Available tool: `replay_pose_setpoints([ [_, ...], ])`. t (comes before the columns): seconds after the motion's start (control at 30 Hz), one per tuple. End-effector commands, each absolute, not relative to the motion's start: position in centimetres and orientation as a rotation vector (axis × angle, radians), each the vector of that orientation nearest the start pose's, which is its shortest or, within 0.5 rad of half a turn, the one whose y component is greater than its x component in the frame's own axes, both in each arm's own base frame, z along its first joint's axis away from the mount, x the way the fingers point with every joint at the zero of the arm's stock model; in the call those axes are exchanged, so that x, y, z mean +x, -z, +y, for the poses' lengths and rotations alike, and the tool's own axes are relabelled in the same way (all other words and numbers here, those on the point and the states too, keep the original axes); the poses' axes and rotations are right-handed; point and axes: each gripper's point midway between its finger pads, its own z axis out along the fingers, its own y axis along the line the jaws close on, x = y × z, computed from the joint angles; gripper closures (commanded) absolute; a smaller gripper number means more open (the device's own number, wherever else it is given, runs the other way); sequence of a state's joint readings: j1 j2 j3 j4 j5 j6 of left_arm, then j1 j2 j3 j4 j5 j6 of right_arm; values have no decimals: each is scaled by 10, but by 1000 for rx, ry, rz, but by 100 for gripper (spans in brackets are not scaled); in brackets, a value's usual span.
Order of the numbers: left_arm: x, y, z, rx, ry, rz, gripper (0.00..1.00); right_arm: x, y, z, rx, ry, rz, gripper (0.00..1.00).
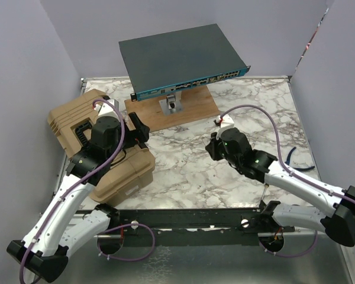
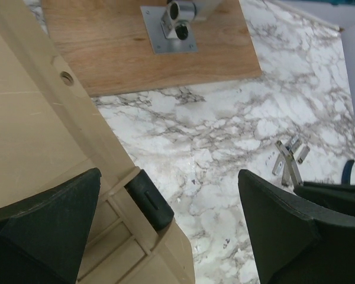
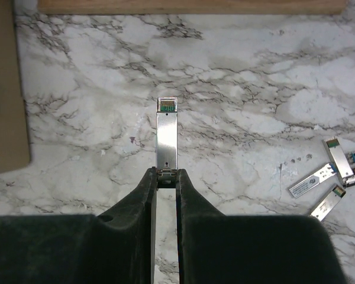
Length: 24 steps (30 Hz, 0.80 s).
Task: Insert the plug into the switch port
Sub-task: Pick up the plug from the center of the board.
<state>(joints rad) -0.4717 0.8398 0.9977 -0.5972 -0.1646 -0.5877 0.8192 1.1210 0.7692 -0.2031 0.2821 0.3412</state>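
Observation:
The switch (image 1: 177,56), a flat dark grey box with a teal front face and a row of ports, sits tilted on a stand at the back. My right gripper (image 3: 167,174) is shut on the plug (image 3: 167,136), a slim silver metal module that points forward over the marble, well short of the switch. From above, the right gripper (image 1: 215,145) is right of centre. My left gripper (image 2: 168,177) stands wide open with nothing between its fingers, over the edge of the tan case (image 2: 35,118). In the top view the left gripper (image 1: 139,129) is beside the wooden board.
A wooden board (image 1: 177,109) carries the metal stand (image 1: 173,105) under the switch. The tan ribbed case (image 1: 106,154) fills the left side. Several loose silver modules (image 3: 331,177) lie on the marble at the right. Grey walls close in the left, back and right.

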Motion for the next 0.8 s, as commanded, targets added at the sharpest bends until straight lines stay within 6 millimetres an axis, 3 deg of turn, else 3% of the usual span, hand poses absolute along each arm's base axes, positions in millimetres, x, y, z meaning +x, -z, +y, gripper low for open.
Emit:
replay_pose_setpoints([
  [0.0,267,-297,-100,-382,426,1911,1,250,-187,231,-482,-415,2071,99],
  [0.1,268,-299,-90,-418,387,1874,1,252,-196,227,-512,-370,2075,100],
  [0.3,275,-307,-96,-379,391,1877,1,256,-220,226,-547,-336,2060,100],
  [0.53,294,-348,-109,-269,387,1836,1,271,-244,232,-572,-268,2061,99],
  [0.77,307,-370,-99,-242,287,1782,1,295,-262,240,-617,-175,2036,99],
])
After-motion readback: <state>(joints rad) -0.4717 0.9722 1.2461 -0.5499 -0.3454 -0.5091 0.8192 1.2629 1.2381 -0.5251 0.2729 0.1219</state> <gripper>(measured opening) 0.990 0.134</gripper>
